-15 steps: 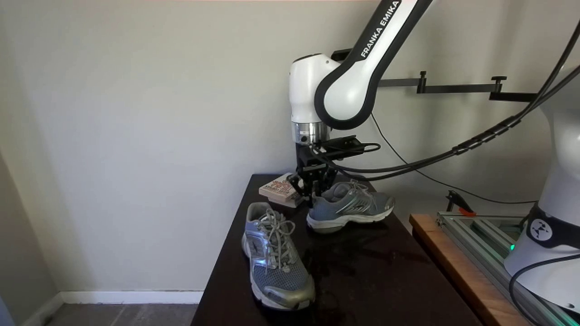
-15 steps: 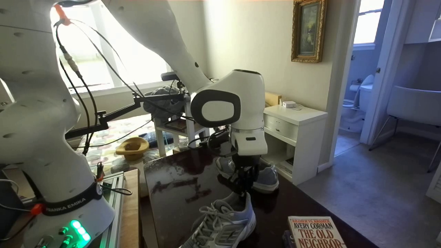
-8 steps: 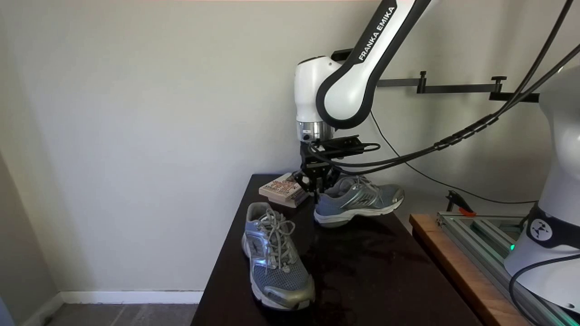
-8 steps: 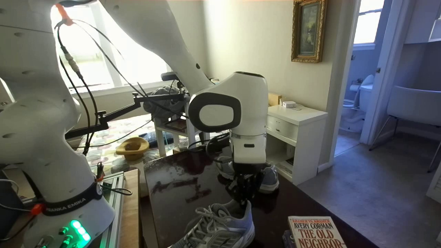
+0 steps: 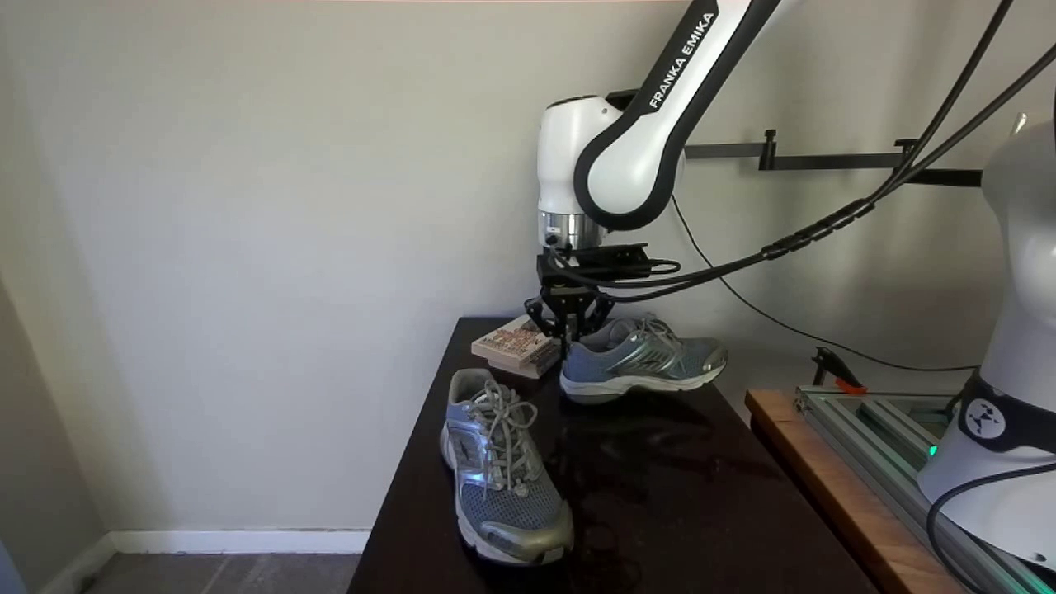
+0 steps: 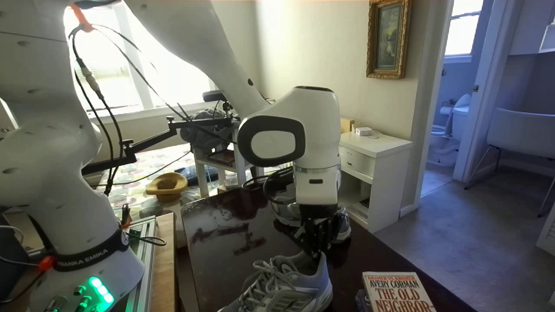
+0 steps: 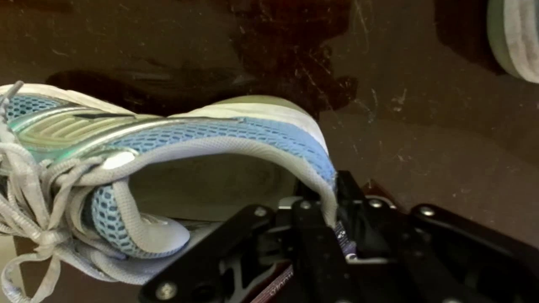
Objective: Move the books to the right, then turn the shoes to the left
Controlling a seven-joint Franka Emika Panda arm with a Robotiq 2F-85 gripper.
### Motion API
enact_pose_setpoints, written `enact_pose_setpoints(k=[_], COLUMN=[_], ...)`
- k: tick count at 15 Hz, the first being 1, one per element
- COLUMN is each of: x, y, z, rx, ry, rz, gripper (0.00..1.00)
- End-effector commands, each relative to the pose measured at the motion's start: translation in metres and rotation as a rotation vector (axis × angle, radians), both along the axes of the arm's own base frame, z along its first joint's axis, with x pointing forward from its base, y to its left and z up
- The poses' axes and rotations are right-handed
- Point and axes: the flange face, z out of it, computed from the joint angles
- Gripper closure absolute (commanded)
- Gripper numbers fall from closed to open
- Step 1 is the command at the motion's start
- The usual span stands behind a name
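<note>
My gripper [image 5: 569,340] is shut on the heel collar of a blue-grey running shoe [image 5: 648,363], one finger inside the shoe and one outside. The gripper [image 6: 316,252] and this shoe [image 6: 288,281] also show in an exterior view. In the wrist view the fingers [image 7: 326,189] pinch the heel of the shoe [image 7: 236,130]. I cannot tell whether its sole touches the table. The other shoe [image 5: 503,470] stands apart; it is partly hidden behind the gripper in an exterior view [image 6: 288,213]. Two stacked books [image 5: 516,342] lie beside the held heel; the top book [image 6: 396,294] shows its title.
The dark table [image 5: 693,511] has an edge close to the held shoe's toe. The robot's wooden base bench [image 5: 858,487] stands alongside. A white cabinet [image 6: 388,182] stands beyond the table. Black cables [image 5: 742,260] hang from the arm.
My gripper and the held shoe have shifted toward the books' end of the table, first toward the robot base, then slightly back away from it. The books and the other shoe have not moved.
</note>
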Motion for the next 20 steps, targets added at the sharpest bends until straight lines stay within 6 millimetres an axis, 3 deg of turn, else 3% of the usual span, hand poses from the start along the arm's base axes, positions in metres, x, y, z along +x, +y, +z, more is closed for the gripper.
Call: enact_pose_setpoints(k=[1, 14, 16, 20], x=[0.013, 0.027, 0.028, 0.033], y=[-0.001, 0.010, 0.011, 0.020], z=[0.008, 0.006, 0.006, 0.019], rx=[-0.010, 0.037, 0.040, 0.044], ry=[-0.064, -0.173, -0.187, -0.228], rz=[-0.029, -0.067, -0.060, -0.034], gripper=[0.96, 0.96, 0.57, 0.31])
